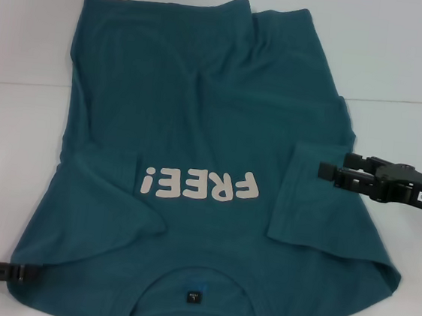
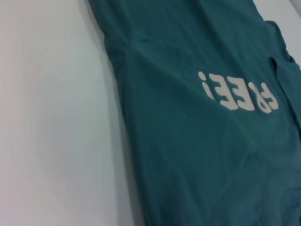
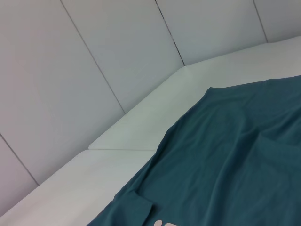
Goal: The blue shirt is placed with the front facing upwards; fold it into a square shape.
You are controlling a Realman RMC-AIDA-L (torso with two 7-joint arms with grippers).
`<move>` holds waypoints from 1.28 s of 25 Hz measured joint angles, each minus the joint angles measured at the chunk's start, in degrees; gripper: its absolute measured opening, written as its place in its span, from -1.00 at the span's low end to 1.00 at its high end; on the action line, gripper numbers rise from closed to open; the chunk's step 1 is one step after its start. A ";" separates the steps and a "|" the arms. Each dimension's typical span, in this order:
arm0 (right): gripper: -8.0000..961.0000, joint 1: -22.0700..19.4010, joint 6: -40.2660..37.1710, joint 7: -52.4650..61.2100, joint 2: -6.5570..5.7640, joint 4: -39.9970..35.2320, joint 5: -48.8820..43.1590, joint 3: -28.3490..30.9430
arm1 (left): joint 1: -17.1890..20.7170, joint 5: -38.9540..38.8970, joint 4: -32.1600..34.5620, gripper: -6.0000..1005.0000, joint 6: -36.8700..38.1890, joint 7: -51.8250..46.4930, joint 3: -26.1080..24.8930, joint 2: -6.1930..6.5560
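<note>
currently, step in hand: the side folds; the right sleeve [image 1: 302,190] already lies turned in over the body, and so does the left sleeve.
shirt position: the blue shirt [image 1: 199,126] lies flat on the white table [image 1: 16,145], front up, collar [image 1: 195,296] nearest the robot, hem at the far end; the "free!" lettering [image 1: 199,185] reads upside down in the head view.
right gripper: the right gripper [image 1: 329,171] hovers at the outer edge of the folded-in sleeve, well above the cloth; the fingertips are wide apart and pinch no fabric.
left gripper: the left gripper [image 1: 29,272] sits low at the near left corner of the shirt, by the left shoulder edge; its fingers reach the cloth edge, and whether they are clenched or released cannot be told.
next move, as judged: the left side calls for a grasp at shoulder and hem edge, then a carry inward toward the lettering so both sides match in width.
obstruction: creases [image 1: 116,201] run diagonally from the left shoulder toward the lettering; a ridge of bunched cloth [image 1: 251,26] stands near the hem. both may skew the fold line.
surroundings: a panelled wall [image 3: 94,56] stands behind the table; nothing else lies near the shirt.
</note>
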 joint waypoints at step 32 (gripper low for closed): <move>0.93 0.16 0.01 0.00 0.00 0.00 0.00 0.16 | -1.14 0.79 -0.29 0.61 -1.32 0.21 0.48 -0.18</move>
